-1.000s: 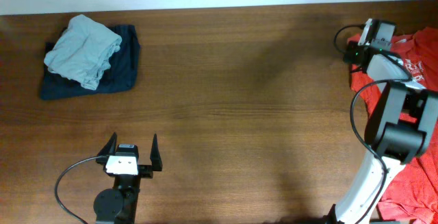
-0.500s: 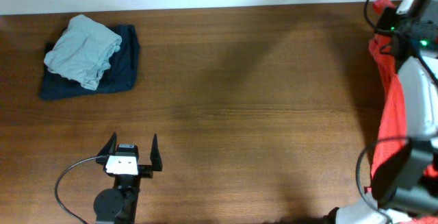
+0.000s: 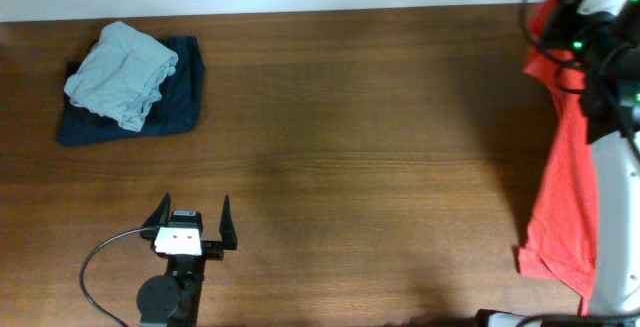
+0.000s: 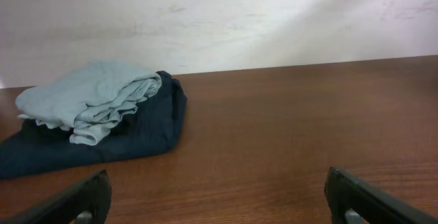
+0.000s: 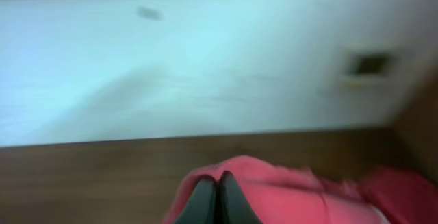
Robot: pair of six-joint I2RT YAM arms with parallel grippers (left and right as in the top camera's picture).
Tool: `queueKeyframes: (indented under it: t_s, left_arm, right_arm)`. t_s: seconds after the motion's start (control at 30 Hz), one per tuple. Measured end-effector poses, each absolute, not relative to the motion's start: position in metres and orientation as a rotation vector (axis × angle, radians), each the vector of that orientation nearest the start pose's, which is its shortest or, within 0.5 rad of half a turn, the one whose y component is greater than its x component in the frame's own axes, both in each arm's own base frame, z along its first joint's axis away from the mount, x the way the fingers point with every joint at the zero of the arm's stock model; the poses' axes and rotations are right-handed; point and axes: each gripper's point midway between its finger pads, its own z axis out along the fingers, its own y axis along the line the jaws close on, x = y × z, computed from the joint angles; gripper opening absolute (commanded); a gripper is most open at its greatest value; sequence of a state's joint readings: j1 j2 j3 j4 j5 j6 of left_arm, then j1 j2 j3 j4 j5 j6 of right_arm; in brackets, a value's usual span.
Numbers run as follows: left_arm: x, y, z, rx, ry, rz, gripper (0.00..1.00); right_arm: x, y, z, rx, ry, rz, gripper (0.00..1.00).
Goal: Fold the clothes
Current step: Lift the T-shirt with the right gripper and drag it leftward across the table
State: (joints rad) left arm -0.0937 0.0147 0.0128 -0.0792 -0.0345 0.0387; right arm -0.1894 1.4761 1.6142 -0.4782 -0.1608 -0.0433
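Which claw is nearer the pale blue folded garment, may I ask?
Left. The left claw faces the garment nearby; the right claw pinches the red T-shirt far across.

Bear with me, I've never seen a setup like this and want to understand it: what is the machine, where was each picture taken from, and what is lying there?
Two robot arms work at a wooden table. The overhead view looks straight down on it. The other two pictures come from small cameras on each arm's wrist, looking out past that arm's own fingers. The left gripper, low in the overhead view, is open and holds nothing. The right gripper is pinched shut on a red T-shirt, which stretches from it along the table's right side. At the far left, a pale blue-grey garment lies on top of a dark navy garment.
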Motion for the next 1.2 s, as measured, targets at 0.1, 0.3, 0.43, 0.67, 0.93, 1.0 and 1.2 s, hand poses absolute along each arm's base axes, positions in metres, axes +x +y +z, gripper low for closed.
queueKeyframes:
  t_s: [0.1,0.3,0.43,0.67,0.93,1.0,1.2]
  left_arm:
    - [0.246,-0.017,0.157,0.083,1.649,-0.013,0.99]
    - [0.246,-0.017,0.157,0.083,1.649,-0.013,0.99]
    - [0.246,-0.017,0.157,0.083,1.65,-0.013,0.99]
    - [0.246,-0.017,0.157,0.083,1.649,-0.013,0.99]
    - [0.246,-0.017,0.157,0.083,1.649,-0.013,0.99]
    - [0.246,-0.017,0.157,0.083,1.65,-0.013,0.99]
    - [0.246,-0.017,0.157,0.083,1.65,-0.013,0.99]
  right_arm:
    - [0.462,-0.004,0.386,-0.096,1.91,0.099,0.04]
    - [0.49,0.11,0.318,-0.333,2.026,0.287,0.04]
    - [0.504,0.19,0.245,-0.473,2.124,0.4,0.04]
    - [0.469,0.321,0.173,-0.745,2.144,0.549,0.04]
    - [0.416,0.396,0.18,-0.91,2.057,0.642,0.04]
    - [0.41,0.403,0.18,-0.927,2.052,0.65,0.04]
    - [0.411,0.402,0.18,-0.925,2.051,0.651,0.58]
